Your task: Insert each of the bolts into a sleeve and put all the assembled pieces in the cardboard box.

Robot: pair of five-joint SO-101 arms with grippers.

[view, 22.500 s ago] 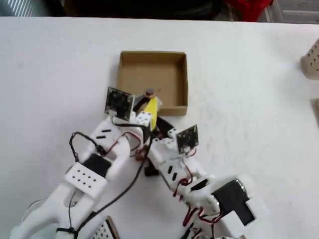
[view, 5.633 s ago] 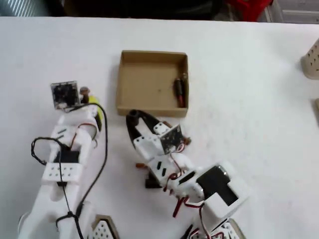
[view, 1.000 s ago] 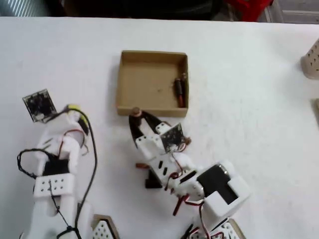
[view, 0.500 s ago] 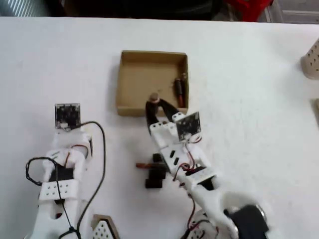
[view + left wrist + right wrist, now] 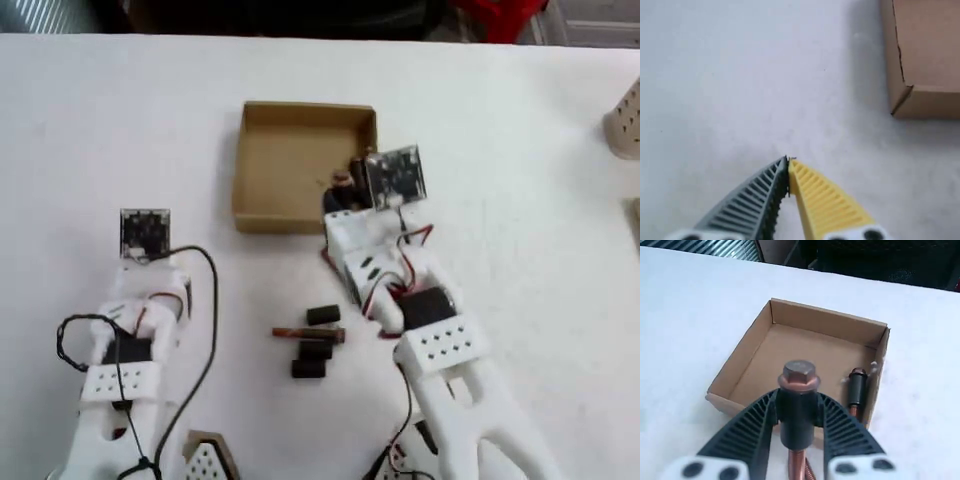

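Note:
My right gripper (image 5: 797, 401) is shut on a black sleeve (image 5: 796, 417) with a copper bolt (image 5: 799, 374) through it, held upright. In the high view this right gripper (image 5: 343, 190) is over the near right corner of the cardboard box (image 5: 290, 160). One assembled piece (image 5: 857, 389) lies inside the cardboard box (image 5: 790, 352) along its right wall. My left gripper (image 5: 788, 162) is shut on nothing, just above the bare table left of the cardboard box (image 5: 925, 60). A loose bolt (image 5: 308, 333) and three loose black sleeves (image 5: 315, 349) lie between the two arms.
The left arm (image 5: 140, 300) stands at the table's left front, apart from the loose parts. A perforated beige object (image 5: 625, 122) sits at the far right edge. White table surface stretches around the box on all sides.
The right gripper has carried the sleeved bolt from the near edge of the box to over its near right corner. The left arm has swung right and now points straight ahead.

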